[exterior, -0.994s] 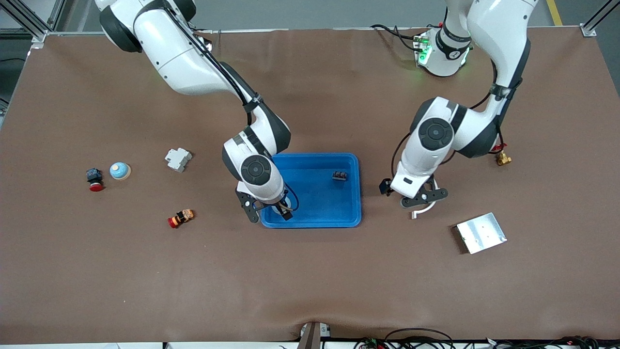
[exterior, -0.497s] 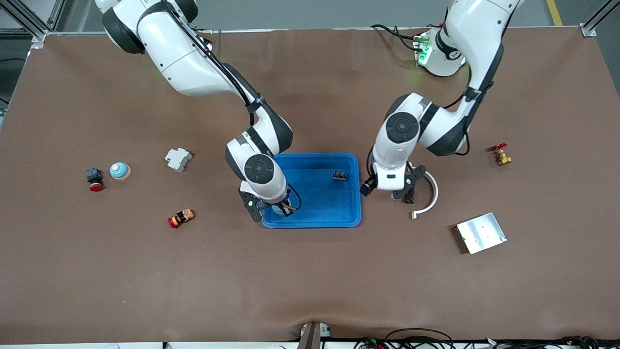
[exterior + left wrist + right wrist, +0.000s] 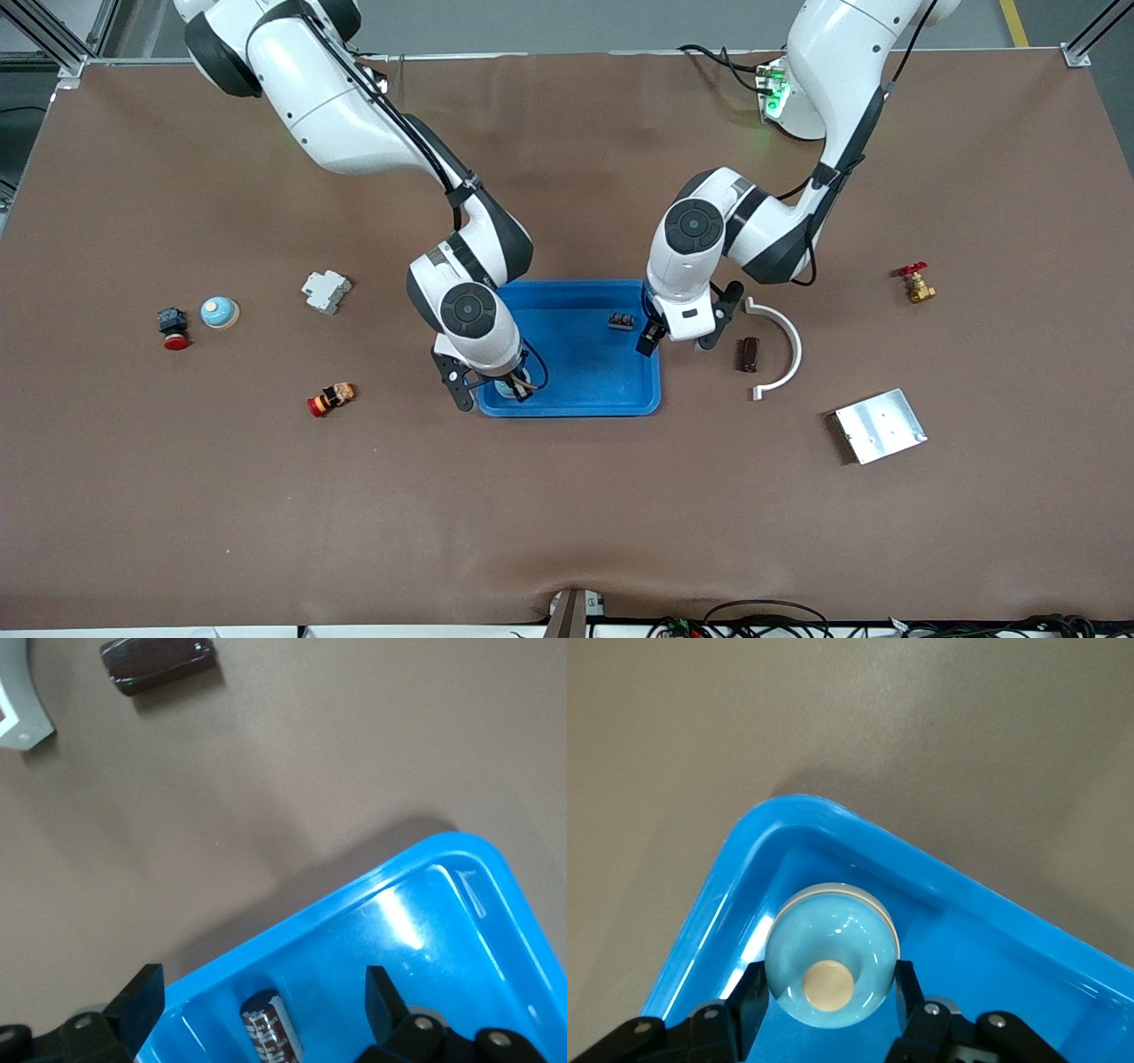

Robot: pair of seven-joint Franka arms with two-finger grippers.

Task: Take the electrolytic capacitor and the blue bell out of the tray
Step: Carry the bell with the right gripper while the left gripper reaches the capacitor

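Where open before, right claw [image 3: 516,387] around blue bell [image 3: 831,967].

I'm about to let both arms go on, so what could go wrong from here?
1. The right gripper is shut on the domed bell, tight in a corner of the tray; the round dome might slip, or lifting might drag the tray.
2. The open left gripper hangs over the capacitor close to the tray's wall; a finger might catch the rim.
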